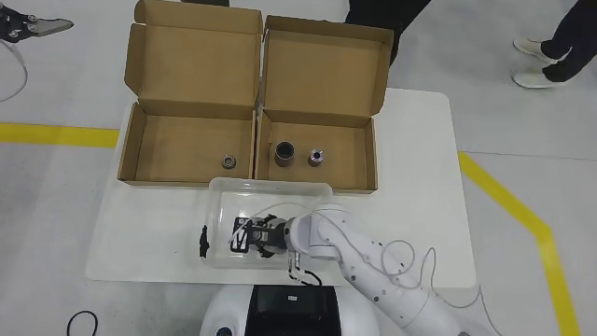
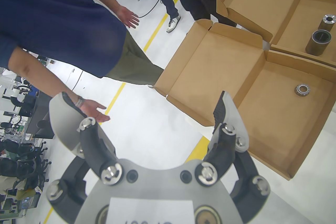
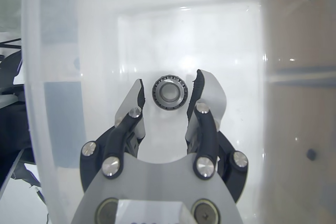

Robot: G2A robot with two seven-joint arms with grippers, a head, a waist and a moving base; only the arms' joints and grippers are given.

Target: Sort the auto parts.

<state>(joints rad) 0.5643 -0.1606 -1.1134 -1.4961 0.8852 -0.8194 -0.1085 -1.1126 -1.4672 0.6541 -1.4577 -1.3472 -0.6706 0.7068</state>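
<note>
A steel bearing ring (image 3: 170,95) lies on the floor of the clear plastic bin (image 1: 224,194). My right gripper (image 3: 169,93) is down inside the bin, open, with one finger on each side of the ring and a small gap to each. From above, the right gripper (image 1: 250,236) sits at the bin's near left part. The left cardboard box (image 1: 159,149) holds one bearing (image 1: 227,161). The right box (image 1: 345,163) holds a dark sleeve (image 1: 284,154) and a smaller bushing (image 1: 315,157). My left gripper (image 2: 141,114) hangs open and empty off the table's left side, above the floor.
Both box lids stand open at the far side. A black scrap (image 1: 202,240) lies beside the bin's left wall. People stand beyond the boxes and off to the right. The white table (image 1: 420,196) is bare to the right of the bin.
</note>
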